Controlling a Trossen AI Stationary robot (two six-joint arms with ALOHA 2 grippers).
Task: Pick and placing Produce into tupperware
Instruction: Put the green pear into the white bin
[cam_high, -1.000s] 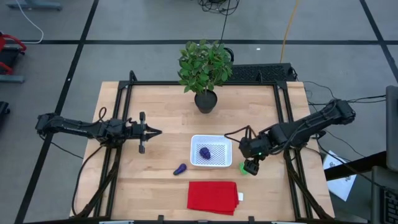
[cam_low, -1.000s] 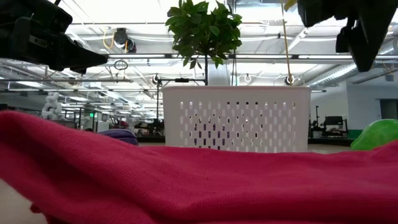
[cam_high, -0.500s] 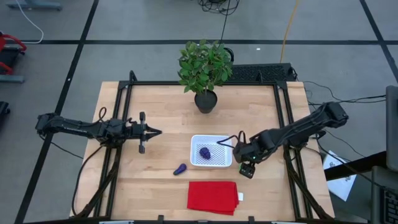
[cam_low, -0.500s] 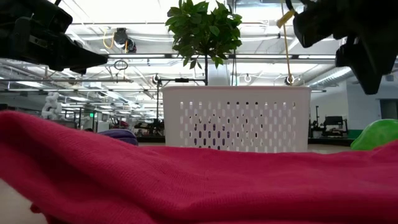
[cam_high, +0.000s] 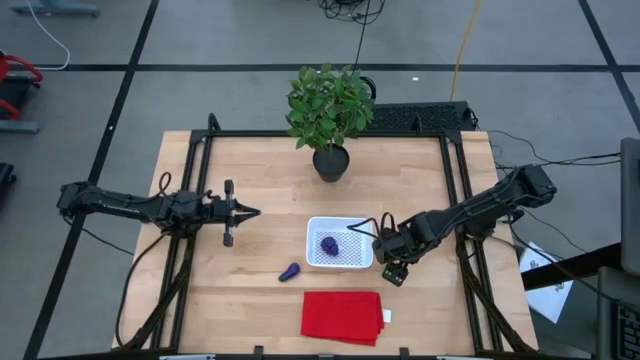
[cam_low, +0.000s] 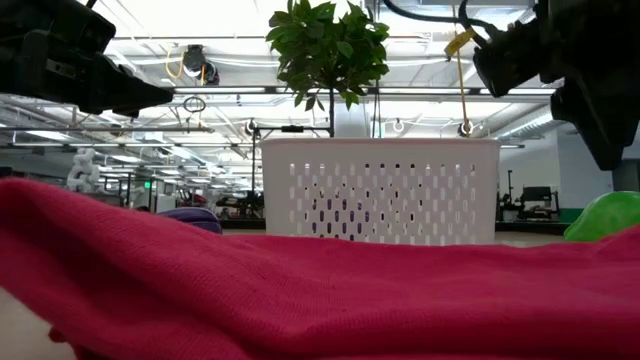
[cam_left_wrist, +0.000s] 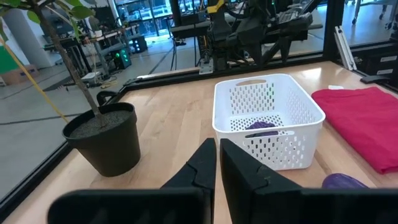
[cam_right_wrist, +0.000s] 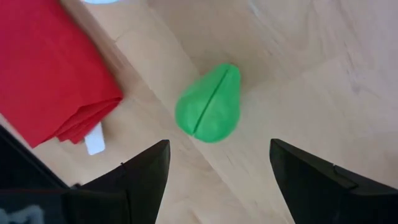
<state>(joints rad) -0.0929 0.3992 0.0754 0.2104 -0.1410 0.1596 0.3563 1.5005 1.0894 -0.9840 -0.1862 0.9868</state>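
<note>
The bright green piece (cam_right_wrist: 209, 112) lies on the table right of the white basket (cam_high: 340, 243); it also shows in the low view (cam_low: 605, 218). My right gripper (cam_right_wrist: 217, 180) hovers open above it, fingers on either side, touching nothing; in the high view my right gripper (cam_high: 395, 270) hides it. The roundish purple piece (cam_high: 328, 244) lies in the basket. The elongated purple piece (cam_high: 290, 272) lies on the table near the basket's near-left corner. My left gripper (cam_high: 240, 212) is shut and empty, left of the basket.
A folded red cloth (cam_high: 343, 316) lies by the near edge, close to the green piece. A potted plant (cam_high: 331, 160) stands behind the basket. Black frame rails run along the table's left and right sides.
My right gripper has gone a little toward the table's left edge and down, and now stands over the green piece, covering it in the high view. The green piece has stayed where it was.
</note>
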